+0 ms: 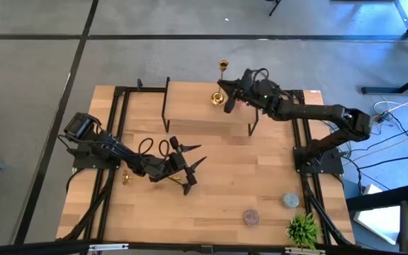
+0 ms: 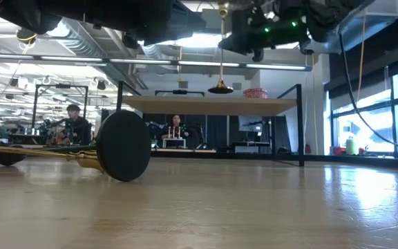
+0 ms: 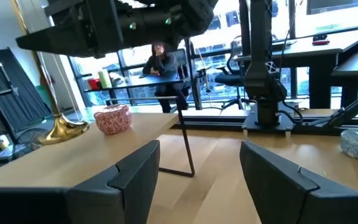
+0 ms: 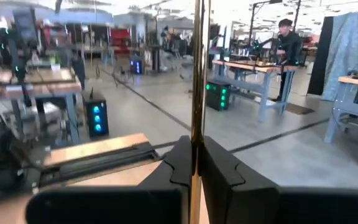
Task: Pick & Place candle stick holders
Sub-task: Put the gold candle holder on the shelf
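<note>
My right gripper (image 1: 228, 92) is at the far middle of the table, shut on a gold candle stick holder (image 1: 222, 81) that it keeps upright over the raised wooden shelf (image 1: 204, 106). The holder's round base (image 2: 221, 88) hangs a little above the shelf top. A second gold candle stick holder (image 2: 61, 153) lies on its side on the table at the left. Its round base (image 2: 123, 145) (image 1: 126, 176) stands on edge, and part of it shows under my left arm. My left gripper (image 1: 190, 161) is open near the table's middle, with nothing between its fingers (image 3: 135, 177). My right gripper pinches the holder's thin gold stem (image 4: 196, 118) between its two fingers (image 4: 180, 163), well above the base. The fingers are level and lie across the stem. The holder stands upright in the hold, its top cup (image 1: 223, 66) up and its base clear of the shelf.
A pink round thing (image 3: 112, 118) sits on the shelf beside the held holder's base. A green leafy plant (image 1: 303, 228) and two small round grey things (image 1: 251, 216) (image 1: 290, 200) stand at the near right. People sit at desks in the room behind.
</note>
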Controlling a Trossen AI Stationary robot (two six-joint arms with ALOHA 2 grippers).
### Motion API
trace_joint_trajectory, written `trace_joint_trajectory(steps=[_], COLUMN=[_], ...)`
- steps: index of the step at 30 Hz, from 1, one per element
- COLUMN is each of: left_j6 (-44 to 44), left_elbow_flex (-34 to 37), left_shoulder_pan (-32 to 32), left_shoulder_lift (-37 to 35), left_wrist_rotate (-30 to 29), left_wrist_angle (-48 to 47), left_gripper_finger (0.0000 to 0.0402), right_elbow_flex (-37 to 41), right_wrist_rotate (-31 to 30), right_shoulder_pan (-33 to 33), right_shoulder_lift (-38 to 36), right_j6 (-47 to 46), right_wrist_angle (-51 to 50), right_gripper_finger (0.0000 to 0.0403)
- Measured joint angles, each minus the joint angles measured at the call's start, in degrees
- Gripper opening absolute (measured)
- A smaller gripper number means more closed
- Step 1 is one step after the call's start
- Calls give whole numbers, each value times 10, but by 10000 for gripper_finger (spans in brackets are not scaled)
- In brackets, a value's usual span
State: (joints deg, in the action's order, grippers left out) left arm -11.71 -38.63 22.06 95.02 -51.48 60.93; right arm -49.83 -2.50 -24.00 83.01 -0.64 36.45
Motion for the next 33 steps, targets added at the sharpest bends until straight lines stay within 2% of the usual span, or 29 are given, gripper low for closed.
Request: trace_joint_trajectory(steps=[3, 12, 20, 25, 33], left_j6=[1, 5, 6, 6, 6], left_elbow_flex=[2, 2, 2, 2, 2], left_shoulder_pan=[5, -1, -4, -4, -4], left_shoulder_lift=[0, 0, 0, 0, 0], left_wrist_rotate=[-3, -9, 2, 3, 4], left_wrist_angle=[1, 1, 1, 1, 1], left_gripper_finger=[221, 221, 221, 221, 221], right_elbow_flex=[15, 18, 18, 18, 18], right_wrist_rotate=[56, 90, 76, 34, 31], right_shoulder_pan=[-20, -26, -26, -27, -27], right_shoulder_lift=[-6, -6, -6, -6, -6], right_j6=[-15, 15, 21, 21, 10], right_wrist_angle=[22, -20, -22, -25, -26], right_gripper_finger=[16, 16, 16, 16, 16])
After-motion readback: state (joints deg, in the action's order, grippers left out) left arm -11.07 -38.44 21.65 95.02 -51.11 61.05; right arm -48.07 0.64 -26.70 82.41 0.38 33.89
